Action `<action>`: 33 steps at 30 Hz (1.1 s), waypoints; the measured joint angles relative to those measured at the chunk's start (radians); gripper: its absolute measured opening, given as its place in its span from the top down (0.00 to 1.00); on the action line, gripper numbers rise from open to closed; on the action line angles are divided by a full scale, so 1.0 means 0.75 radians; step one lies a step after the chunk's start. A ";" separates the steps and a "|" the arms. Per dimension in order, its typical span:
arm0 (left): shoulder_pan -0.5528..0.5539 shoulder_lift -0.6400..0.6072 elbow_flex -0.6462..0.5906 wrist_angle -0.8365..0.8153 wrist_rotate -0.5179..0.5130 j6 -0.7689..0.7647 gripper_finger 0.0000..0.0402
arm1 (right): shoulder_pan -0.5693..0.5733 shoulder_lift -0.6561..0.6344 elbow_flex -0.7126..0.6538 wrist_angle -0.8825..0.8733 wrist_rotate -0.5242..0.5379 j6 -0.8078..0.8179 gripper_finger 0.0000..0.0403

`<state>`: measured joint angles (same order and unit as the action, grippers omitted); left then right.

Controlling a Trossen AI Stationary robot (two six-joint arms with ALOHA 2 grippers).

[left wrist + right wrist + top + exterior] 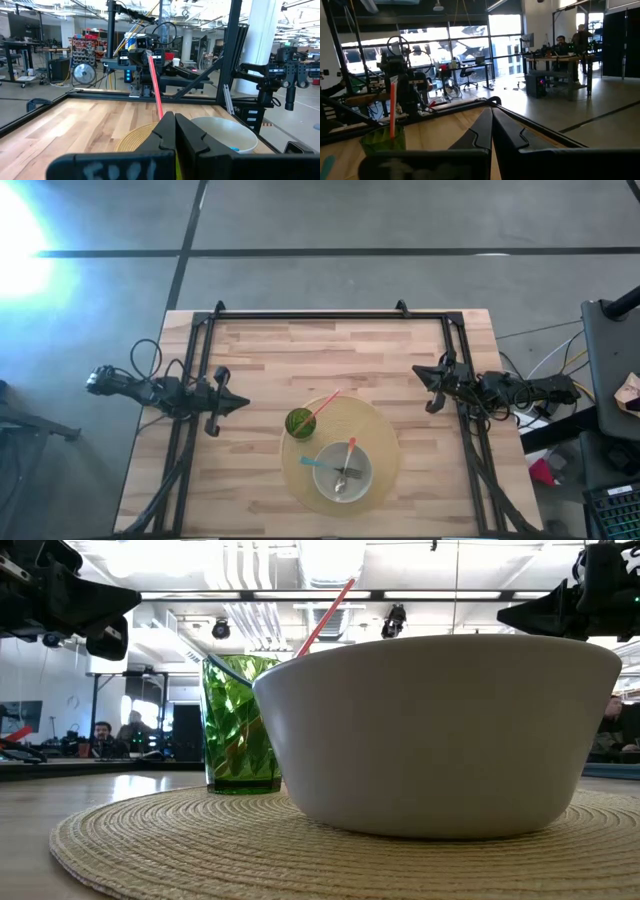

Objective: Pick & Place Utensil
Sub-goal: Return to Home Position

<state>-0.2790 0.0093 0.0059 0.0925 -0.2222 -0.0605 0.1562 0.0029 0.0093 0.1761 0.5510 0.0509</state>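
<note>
A white bowl [342, 471] sits on a round woven placemat [385, 435] at the table's near middle. In the bowl lie a metal spoon [342, 477] with an orange handle and a utensil with a blue handle [349, 450]. A green glass [299, 422] with a red straw [326, 404] stands on the mat's far left part. My left gripper [243, 404] is shut and empty at the table's left, above the wood. My right gripper [417, 372] is shut and empty at the table's right.
A black metal frame [330, 314] runs along the table's far edge and down both sides. Bare wood lies between the two grippers and beyond the mat. People sit in the room beyond the table [100, 732].
</note>
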 joint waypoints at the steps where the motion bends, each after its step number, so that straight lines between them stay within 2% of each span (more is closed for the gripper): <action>1: 0.000 0.000 0.000 0.000 0.000 0.000 1.00 | 0.000 0.000 0.000 0.000 0.000 -0.002 0.98; 33: 0.000 0.000 0.000 0.000 0.000 0.001 1.00 | 0.000 0.000 0.001 0.000 0.000 0.001 0.98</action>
<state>-0.2791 0.0093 0.0059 0.0925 -0.2221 -0.0601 0.1562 0.0029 0.0097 0.1761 0.5510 0.0517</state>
